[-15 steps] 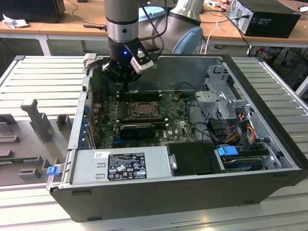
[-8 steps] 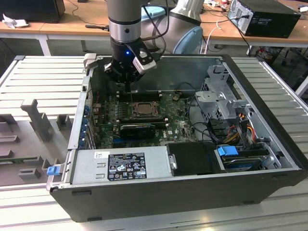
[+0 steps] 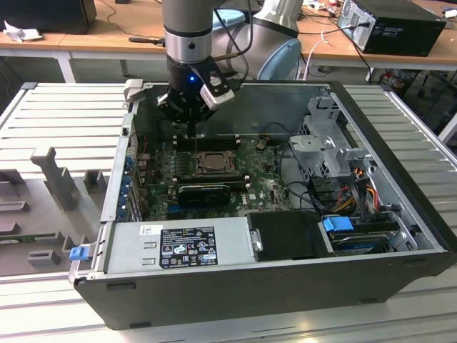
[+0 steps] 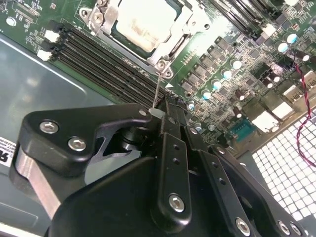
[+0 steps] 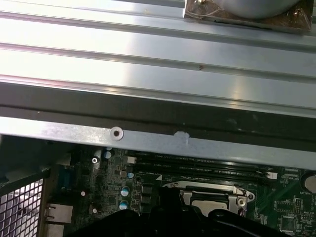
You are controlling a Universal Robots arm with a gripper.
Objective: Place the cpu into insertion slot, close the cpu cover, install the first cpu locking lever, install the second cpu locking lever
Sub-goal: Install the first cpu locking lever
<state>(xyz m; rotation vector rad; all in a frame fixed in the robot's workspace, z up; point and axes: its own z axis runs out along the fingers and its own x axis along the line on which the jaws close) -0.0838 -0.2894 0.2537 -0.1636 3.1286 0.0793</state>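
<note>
Ribbed metal desk (image 3: 64, 114) carrying an open computer case (image 3: 285, 286) laid on its side, so the green board faces up and I can reach the slot (image 4: 98, 17) from above. Other desks (image 3: 107, 39) with cables stand behind it.

The slot is my landmark, near the middle of the board. The cpu (image 4: 145, 22) sits inside it. Its pale square face shows through the window of the cover (image 4: 195, 19), which lies flat over it. I judge the chip placed and the cover closed. Long black memory rails (image 4: 108, 59) run just beside the slot.

My hand (image 4: 159, 112) hangs above the board, just beside the slot on the memory-rail side. Its two black fingers are drawn narrow, almost together. They seem to pinch the free end of a thin wire lever (image 4: 157, 89) that rises to them from a corner of the slot. So fine a wire needs a tight pinch at its tip, which would explain the grip. I cannot tell whether this is the first or the second lever. It stands away from the slot's rim, so I judge it not locked down.
</note>
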